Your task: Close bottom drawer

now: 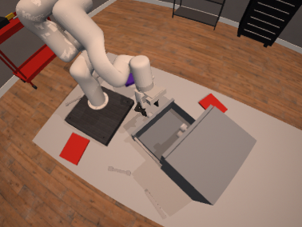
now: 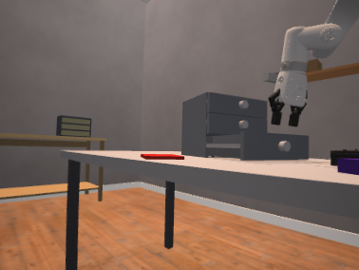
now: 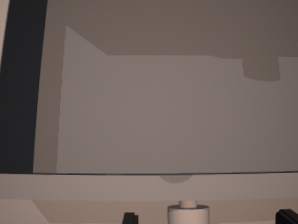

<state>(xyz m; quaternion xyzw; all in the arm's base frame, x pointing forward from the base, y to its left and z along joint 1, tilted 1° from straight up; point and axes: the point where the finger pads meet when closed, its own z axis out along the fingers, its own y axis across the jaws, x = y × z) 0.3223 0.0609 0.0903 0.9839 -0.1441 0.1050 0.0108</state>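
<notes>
- From the side camera I saw the gripper [image 2: 286, 115] hanging in the air just above the front of the bottom drawer [image 2: 266, 144], touching nothing.
- Its fingers [image 2: 275, 115] stood spread with nothing between them.
- The drawer stuck well out of the cabinet [image 1: 208, 153], which sat right of the desk's centre as the overhead camera framed it.
- In the overhead view the wrist was visible below the forearm, and the dark fingertips showed beside the drawer's front edge.
- The wrist camera gave me mostly the grey drawer floor [image 3: 165, 115]; the knob [image 3: 187, 212] was cut off at the bottom edge, and the fingertips showed only as dark slivers there.
- A purple block [image 1: 129, 81] was almost wholly hidden behind the arm.
- One red pad [image 1: 74, 148] lay near the desk's left edge, another [image 1: 212, 102] beside the cabinet.
- Pale tools [image 1: 119, 170] on the desk were too faint to identify.
</notes>
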